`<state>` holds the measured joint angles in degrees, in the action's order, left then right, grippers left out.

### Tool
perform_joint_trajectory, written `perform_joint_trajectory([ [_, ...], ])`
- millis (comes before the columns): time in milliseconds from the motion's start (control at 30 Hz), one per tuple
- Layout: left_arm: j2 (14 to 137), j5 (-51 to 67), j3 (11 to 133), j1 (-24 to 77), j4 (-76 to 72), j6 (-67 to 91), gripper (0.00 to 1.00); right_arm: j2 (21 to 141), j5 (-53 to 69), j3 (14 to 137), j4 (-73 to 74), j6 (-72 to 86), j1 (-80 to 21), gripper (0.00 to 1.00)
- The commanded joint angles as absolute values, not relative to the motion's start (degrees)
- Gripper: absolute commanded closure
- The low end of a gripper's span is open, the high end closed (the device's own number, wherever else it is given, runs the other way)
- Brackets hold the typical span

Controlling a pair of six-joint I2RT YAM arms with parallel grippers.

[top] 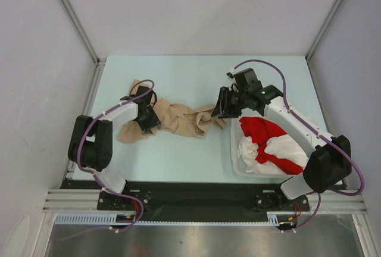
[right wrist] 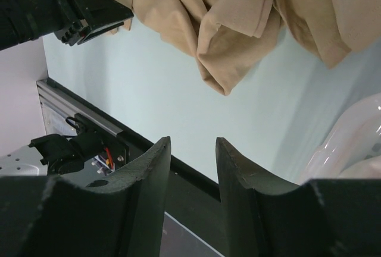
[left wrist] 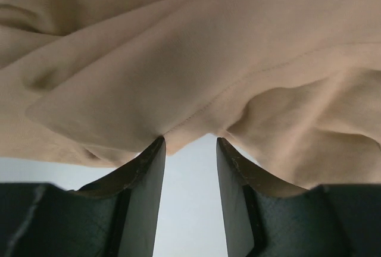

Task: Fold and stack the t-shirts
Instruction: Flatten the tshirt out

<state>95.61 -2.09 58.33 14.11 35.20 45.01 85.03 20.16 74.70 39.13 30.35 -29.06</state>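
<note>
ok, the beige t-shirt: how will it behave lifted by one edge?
Probably floppy: the beige t-shirt lies crumpled in soft folds, so it would likely drape and trail, not hold shape. Likely light: the cloth looks thin at the open left gripper. Pushed, it would probably bunch rather than slide whole across the table.

The left arm (top: pixel 116 114) hides part of the beige t-shirt (top: pixel 184 119).

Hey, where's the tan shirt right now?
In the top view the tan shirt lies crumpled mid-table, left of the basket, between the left claw and right claw.
</note>
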Motion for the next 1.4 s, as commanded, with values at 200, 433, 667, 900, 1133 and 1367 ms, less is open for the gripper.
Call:
perform_joint_trajectory([
  [200, 93.26, -5.54, 57.22, 13.36, 36.65, 48.87, 0.55, 82.79, 20.21, 73.04, 36.57, 30.23, -29.0, 0.59],
  [433, 93.33, -6.06, 56.25, 13.36, 36.48, 47.99, 0.53, 83.32, 20.48, 72.95, 35.95, 30.59, -29.09, 0.59],
  [667, 98.78, -7.38, 58.53, 13.27, 36.04, 47.11, 0.59, 82.97, 19.43, 73.12, 36.65, 30.24, -29.27, 0.59],
  [900, 97.83, -8.43, 58.63, 13.27, 36.73, 45.79, 1.0, 84.99, 16.09, 73.74, 39.19, 27.87, -30.41, 0.58],
  [1133, 79.95, -13.52, 59.49, 12.39, 44.98, 44.05, 1.0, 94.03, 12.93, 76.99, 42.62, 24.26, -33.92, 0.55],
  [1367, 57.32, -30.21, 71.26, 12.39, 64.47, 41.57, 1.0, 105.28, 5.64, 85.24, 45.43, 21.8, -36.65, 0.41],
])
